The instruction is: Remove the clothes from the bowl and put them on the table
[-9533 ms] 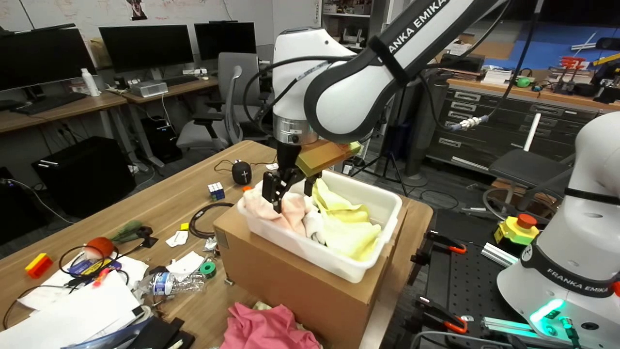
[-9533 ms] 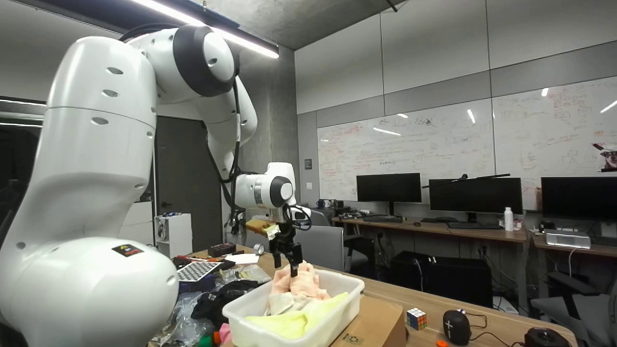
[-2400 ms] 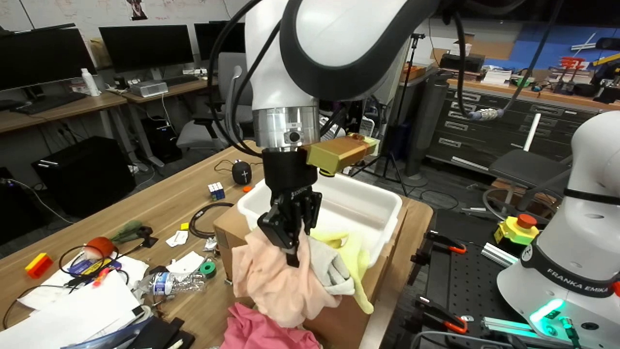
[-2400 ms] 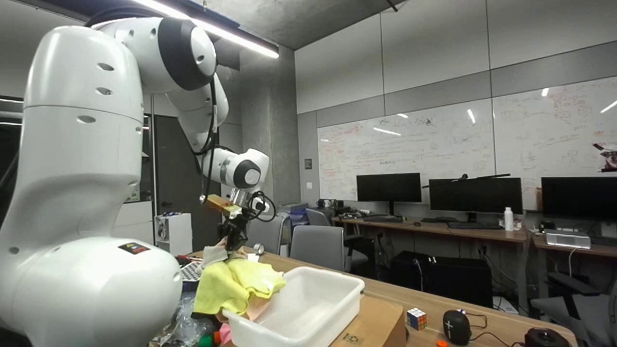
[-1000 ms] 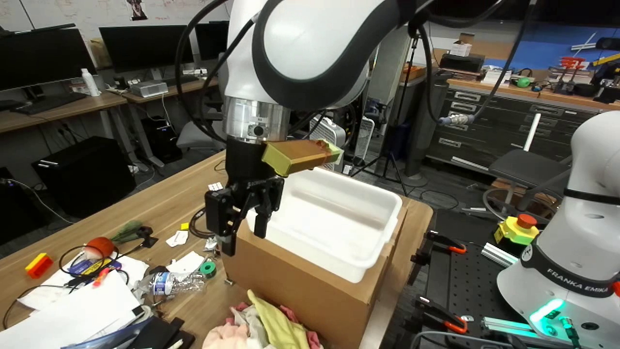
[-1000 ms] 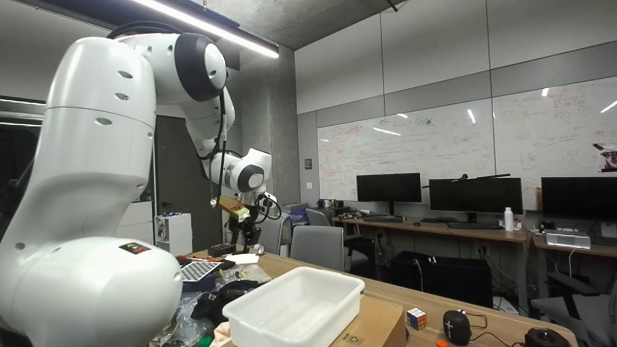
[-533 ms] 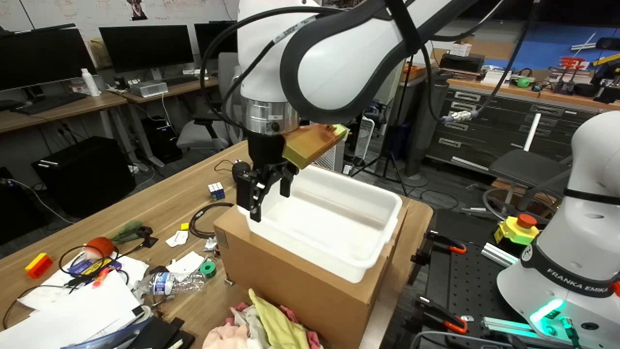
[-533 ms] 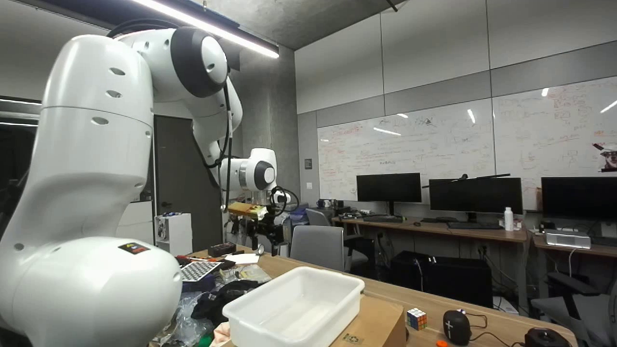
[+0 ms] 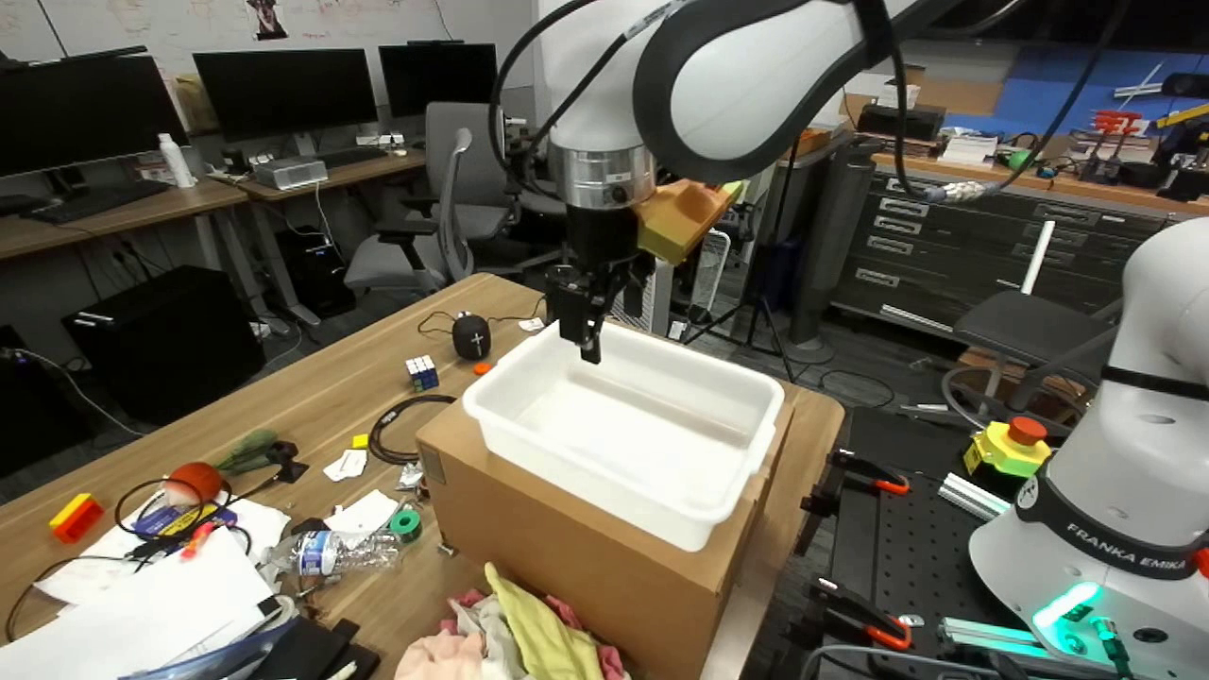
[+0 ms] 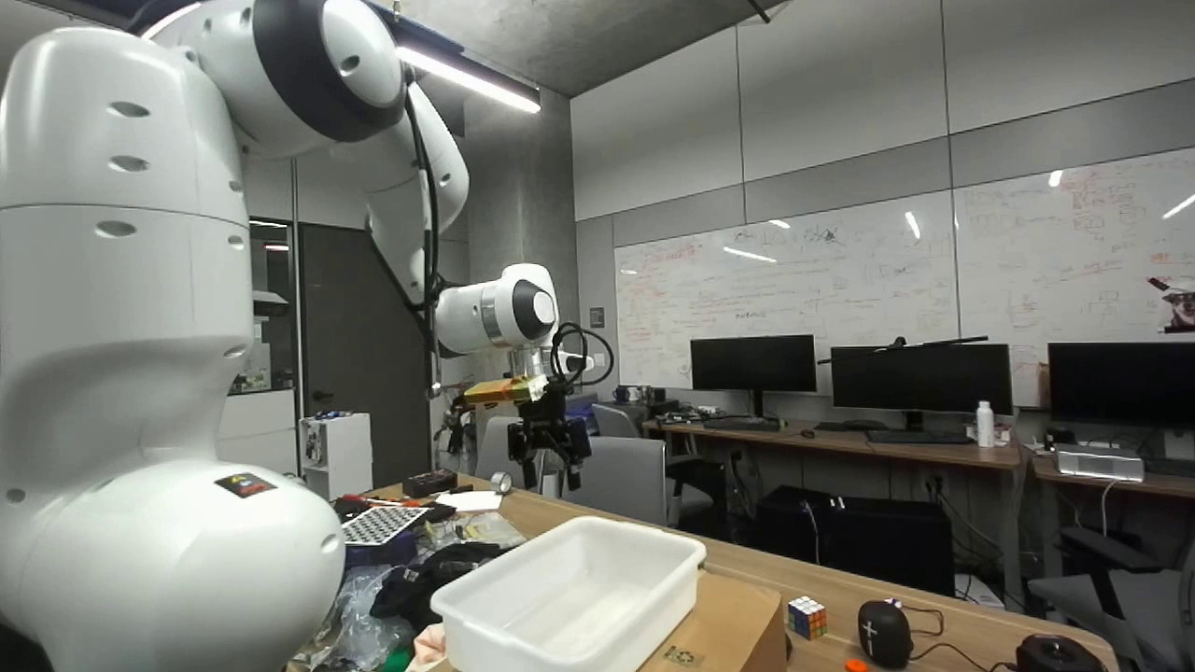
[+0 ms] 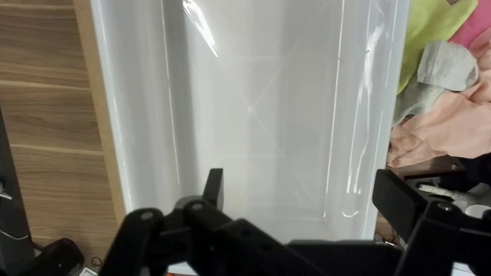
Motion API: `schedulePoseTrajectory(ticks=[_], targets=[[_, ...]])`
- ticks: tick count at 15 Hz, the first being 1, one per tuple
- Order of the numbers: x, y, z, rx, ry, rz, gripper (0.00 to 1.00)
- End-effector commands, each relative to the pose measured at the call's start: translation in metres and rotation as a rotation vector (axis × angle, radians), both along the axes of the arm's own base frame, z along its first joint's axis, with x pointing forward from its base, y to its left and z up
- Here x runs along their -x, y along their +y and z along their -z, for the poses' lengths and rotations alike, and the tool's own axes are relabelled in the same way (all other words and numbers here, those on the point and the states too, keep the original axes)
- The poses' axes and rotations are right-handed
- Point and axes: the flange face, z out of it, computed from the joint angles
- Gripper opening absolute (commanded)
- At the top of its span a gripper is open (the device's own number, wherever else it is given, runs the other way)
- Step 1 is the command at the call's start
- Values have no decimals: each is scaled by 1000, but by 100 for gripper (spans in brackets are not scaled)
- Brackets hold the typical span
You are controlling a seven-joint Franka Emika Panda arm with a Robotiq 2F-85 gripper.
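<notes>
The white bowl (image 9: 586,486) stands bare inside, with its floor (image 11: 261,96) visible in the wrist view. Beside it on the table (image 9: 312,401) the clothes lie in a heap: a yellow piece (image 9: 543,628), a peach one (image 9: 439,656), with grey-white and pink (image 11: 477,27) cloth among them. The lower part of the heap is cut off in that exterior view; only a peach corner (image 10: 429,644) shows in an exterior view from across. My gripper (image 9: 614,329) hangs above the bowl's far end. In the wrist view its fingers (image 11: 397,199) are wide apart, nothing between them.
A cardboard box (image 9: 586,557) carries the bowl. Papers (image 9: 170,590), a plastic bottle (image 9: 326,552), cables and small items clutter the table, along with a puzzle cube (image 9: 422,373) and a black speaker (image 9: 470,337). Black fabric and plastic wrap (image 10: 355,607) lie near the arm's base.
Earlier the clothes were in the bowl, then lifted out in my gripper. They were let go beside the box, and the opened gripper has since risen and moved back over the bowl.
</notes>
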Motion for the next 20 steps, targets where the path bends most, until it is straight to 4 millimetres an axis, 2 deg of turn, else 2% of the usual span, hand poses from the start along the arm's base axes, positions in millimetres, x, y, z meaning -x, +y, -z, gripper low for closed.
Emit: schedulePoseTrajectory(ticks=[1, 2, 3, 4, 6, 9, 10, 14, 15, 20], targets=[[19, -41, -14, 21, -6, -9, 100], [17, -62, -11, 16, -19, -11, 100], [19, -73, -12, 10, -30, -16, 100], [34, -58, -25, -14, -26, -13, 100], [39, -69, -28, -48, -87, -9, 100], [40, -71, -46, -95, -158, -46, 100], [49, -71, -44, -102, -188, -61, 100], [45, -73, -57, -137, -295, -89, 100], [41, -70, -48, -114, -241, -68, 100], [41, -71, -51, -118, -261, -78, 100]])
